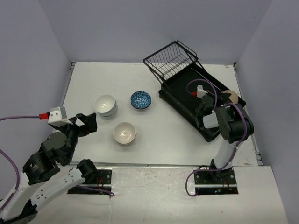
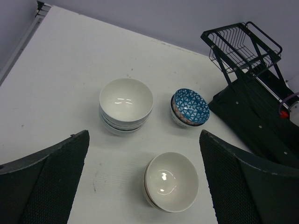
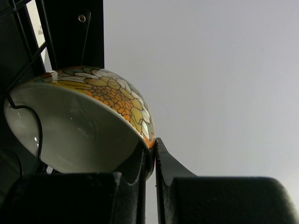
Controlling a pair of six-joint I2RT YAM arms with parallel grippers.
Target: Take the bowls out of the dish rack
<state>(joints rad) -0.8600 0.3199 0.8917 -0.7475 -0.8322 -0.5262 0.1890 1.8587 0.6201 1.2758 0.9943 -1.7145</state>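
Note:
Three lots of bowls stand on the white table: a white stack [image 1: 106, 105] [image 2: 126, 103], a blue-patterned bowl [image 1: 140, 100] [image 2: 190, 107], and a cream stack with a brown rim [image 1: 124, 133] [image 2: 171, 181]. My left gripper [image 1: 86, 122] [image 2: 144, 140] is open and empty, above and just short of the cream stack. My right gripper [image 1: 219, 100] [image 3: 152, 149] is over the black dish rack tray [image 1: 180, 91]. It is shut on the rim of an orange-and-yellow patterned bowl [image 3: 112, 95] that is white inside. This bowl shows as a tan edge [image 1: 232, 97] in the top view.
The tilted black wire basket [image 1: 170, 58] [image 2: 240, 44] stands at the tray's far end. Rack wires [image 3: 28, 46] are close on the left of the held bowl. Grey walls enclose the table on three sides.

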